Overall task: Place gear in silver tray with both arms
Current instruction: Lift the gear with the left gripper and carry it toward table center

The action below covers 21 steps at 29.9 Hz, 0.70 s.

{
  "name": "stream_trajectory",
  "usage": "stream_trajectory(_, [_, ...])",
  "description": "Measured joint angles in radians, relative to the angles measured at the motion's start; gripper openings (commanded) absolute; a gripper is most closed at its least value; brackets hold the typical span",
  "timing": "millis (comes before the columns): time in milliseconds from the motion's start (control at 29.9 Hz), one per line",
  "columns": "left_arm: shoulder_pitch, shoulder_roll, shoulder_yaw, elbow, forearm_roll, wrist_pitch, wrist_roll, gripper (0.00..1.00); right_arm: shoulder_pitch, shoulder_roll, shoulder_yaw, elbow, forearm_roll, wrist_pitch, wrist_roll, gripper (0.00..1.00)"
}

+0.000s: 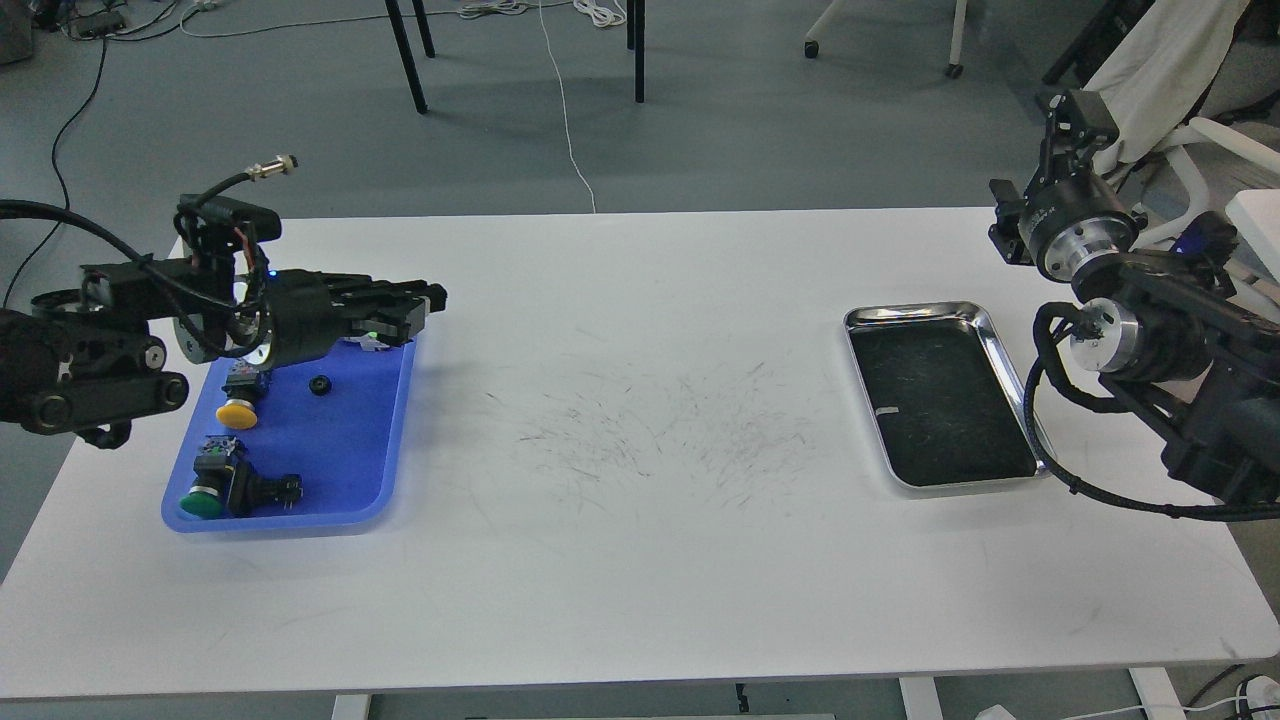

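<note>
Shiny rimmed silver tray [1008,345] shows a dark scratched floor; the left arm's fingers' opening can't be told, the right arm's are wide open.

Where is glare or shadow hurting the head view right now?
Head view: the silver tray has a bright glaring rim and a dark reflective floor; the blue tray is evenly lit, partly covered by the left tool; the right tool is dark and hard to read; the table shows only soft shadows.
</note>
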Motion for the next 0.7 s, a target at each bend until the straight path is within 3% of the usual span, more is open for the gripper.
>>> stream_trajectory(401, [0.021,-0.492,0.066,0.18,-0.014,-0.003,0.0,0.02,0.043,-0.024,-0.057,-0.008,0.001,-0.001,0.0,0.99])
stream_trajectory(502, [0.033,-0.562,0.073,0.212,-0.017,-0.005,0.0,0.01,0.044,-0.027,-0.058,-0.009,0.001,-0.001,0.0,0.99])
stream_trajectory(702, [0.075,-0.583,0.108,0.292,-0.018,-0.005,0.0,0.01,0.047,-0.031,-0.059,-0.011,0.001,-0.001,-0.002,0.99])
